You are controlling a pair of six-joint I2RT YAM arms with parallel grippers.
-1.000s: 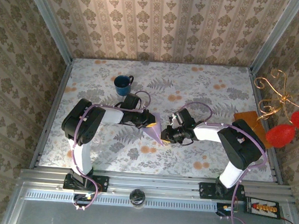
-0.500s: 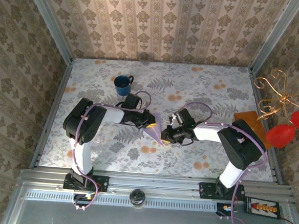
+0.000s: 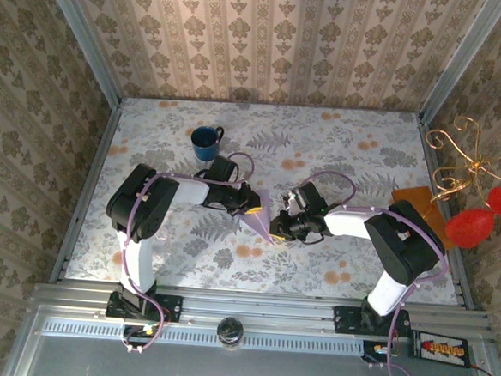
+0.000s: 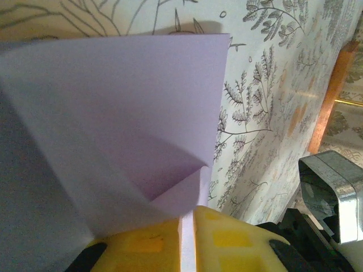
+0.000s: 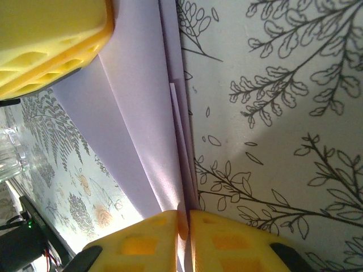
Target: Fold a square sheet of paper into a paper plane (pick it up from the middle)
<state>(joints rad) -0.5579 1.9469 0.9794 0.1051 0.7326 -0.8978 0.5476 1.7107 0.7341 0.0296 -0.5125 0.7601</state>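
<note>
Where the two arms meet at the middle of the top view, the lilac paper (image 3: 260,217) stands off the floral desk (image 3: 339,151) as a folded wedge, its point aimed at the lower edge of the frame. The left claw (image 3: 251,207) reaches it from the left and the right claw (image 3: 276,222) from the right, both pressed against the paper. A blue mug (image 3: 206,142) stands above and to the left of them, well apart. An orange-brown rectangle (image 3: 418,208) lies by the right edge of the desk, beside a gold wire stand (image 3: 458,164) with red ornaments (image 3: 470,227).

In the left wrist view, the left claw (image 4: 187,226) sits at the bottom centre, its yellow fingers (image 4: 142,243) clenched on the paper's lower edge, with a thin lilac strip showing between them. The paper (image 4: 113,107) rises across the left and middle of the frame, with a folded flap meeting just above the fingers. The orange-brown rectangle shows as a strip at the right edge.

In the right wrist view, the right claw (image 5: 184,226) at the bottom centre is clenched on the paper's layered edge. The paper (image 5: 139,130) runs up toward the upper left, where a yellow finger (image 5: 51,45) of the left claw lies against it. Bare desk lies to the right.
</note>
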